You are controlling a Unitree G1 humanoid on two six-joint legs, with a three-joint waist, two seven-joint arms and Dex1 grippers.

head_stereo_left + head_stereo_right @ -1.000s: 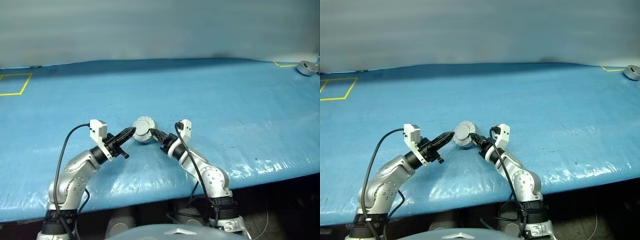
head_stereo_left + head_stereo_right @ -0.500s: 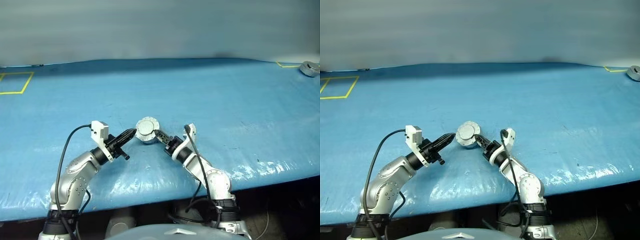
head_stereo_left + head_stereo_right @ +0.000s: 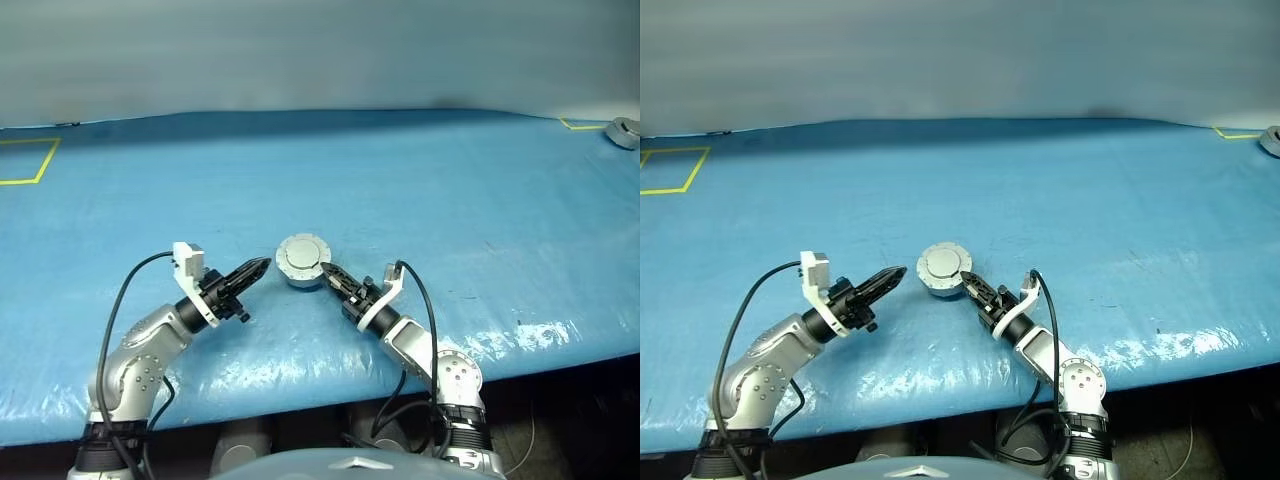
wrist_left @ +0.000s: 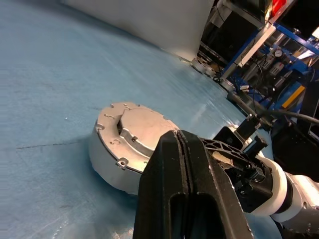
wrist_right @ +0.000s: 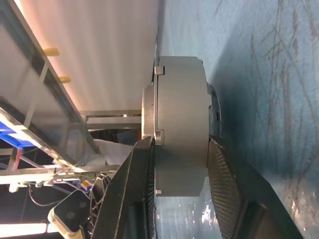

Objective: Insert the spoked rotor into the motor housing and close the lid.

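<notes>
1. A big blue table (image 3: pixel 420 190) fills most of the picture.
2. A round grey lid (image 3: pixel 302 256) sits on a short round motor housing (image 3: pixel 299 279) near the middle, and its flat top faces up.
3. The left gripper (image 3: pixel 261 267) is at 9 o'clock from the lid. Its two black fingers are pressed together, and the tip is just beside the lid.
4. The right gripper (image 3: pixel 327 273) is at 4 o'clock from the lid. Its black tips reach the side of the round part.
5. Yellow tape (image 3: pixel 30 162) marks a box at 10 o'clock, far away.
6. A small grey thing (image 3: pixel 624 131) sits at 2 o'clock by the table's far corner.

The lid (image 3: pixel 302 256) covers the motor housing (image 5: pixel 182 134), hiding its inside.
</notes>
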